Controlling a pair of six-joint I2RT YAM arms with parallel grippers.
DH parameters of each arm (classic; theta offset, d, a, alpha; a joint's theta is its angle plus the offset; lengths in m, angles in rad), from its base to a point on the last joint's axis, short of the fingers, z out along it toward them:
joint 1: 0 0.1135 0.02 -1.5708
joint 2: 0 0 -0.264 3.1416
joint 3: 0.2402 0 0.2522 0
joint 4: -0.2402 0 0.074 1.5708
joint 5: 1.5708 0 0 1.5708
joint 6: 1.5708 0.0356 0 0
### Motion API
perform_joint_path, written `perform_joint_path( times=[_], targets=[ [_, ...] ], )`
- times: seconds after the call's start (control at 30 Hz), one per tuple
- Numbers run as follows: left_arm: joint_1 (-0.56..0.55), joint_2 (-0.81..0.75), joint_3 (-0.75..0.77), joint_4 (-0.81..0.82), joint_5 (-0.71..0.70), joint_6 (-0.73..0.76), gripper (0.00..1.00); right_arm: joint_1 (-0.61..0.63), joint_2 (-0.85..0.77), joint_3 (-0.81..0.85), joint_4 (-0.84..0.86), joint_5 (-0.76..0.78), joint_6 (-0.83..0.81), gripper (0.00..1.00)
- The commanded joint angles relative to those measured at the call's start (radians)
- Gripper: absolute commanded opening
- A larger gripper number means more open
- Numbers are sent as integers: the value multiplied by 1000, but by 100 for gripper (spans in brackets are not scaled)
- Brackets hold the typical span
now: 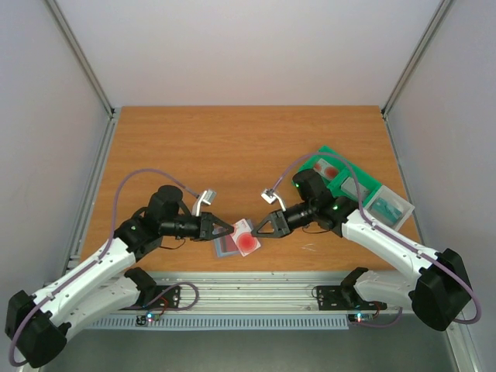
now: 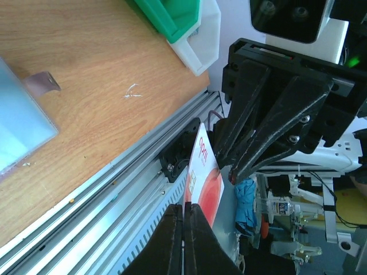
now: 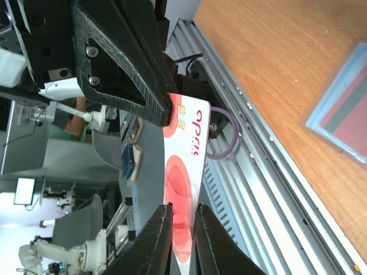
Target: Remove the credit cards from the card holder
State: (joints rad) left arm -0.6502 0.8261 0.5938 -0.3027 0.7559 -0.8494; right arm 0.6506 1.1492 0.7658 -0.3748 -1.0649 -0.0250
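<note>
A white credit card with a red round mark hangs in the air between both grippers, well above the card holder, a blue-grey wallet lying flat near the table's front edge. My left gripper is shut on one end of the card, its fingertips pressed together on it. My right gripper is at the other end; its jaws stand slightly apart, with the card loose in the gap. The holder shows a red card inside.
A green compartmented tray with small items stands at the right behind the right arm; its corner appears in the left wrist view. The aluminium rail runs along the table's front edge.
</note>
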Motion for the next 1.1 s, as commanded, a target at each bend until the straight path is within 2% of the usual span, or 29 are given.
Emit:
perform_joint_path(
  times=[0.0,0.13,0.3,0.43,0.77,0.87,1.07],
  targets=[
    [17,-19,-35,85,-35,-55,0,6,-45,13,37,48,76,16],
    [21,-44,-34,46,-134,-83,0,7,-76,-14,112,145,222,32],
    [23,-112,-53,70,-248,-138,0,7,-119,-67,268,244,454,44],
    [24,-182,-78,93,-328,-172,0,7,-141,-93,340,305,555,52],
    [25,-382,-203,248,-543,-323,0,35,-159,-124,441,426,675,50],
    [25,-395,-215,267,-581,-350,0,49,-128,-121,475,443,710,47],
    [25,-371,-257,409,-592,-413,0,100,-58,-103,547,497,750,40]
  ],
)
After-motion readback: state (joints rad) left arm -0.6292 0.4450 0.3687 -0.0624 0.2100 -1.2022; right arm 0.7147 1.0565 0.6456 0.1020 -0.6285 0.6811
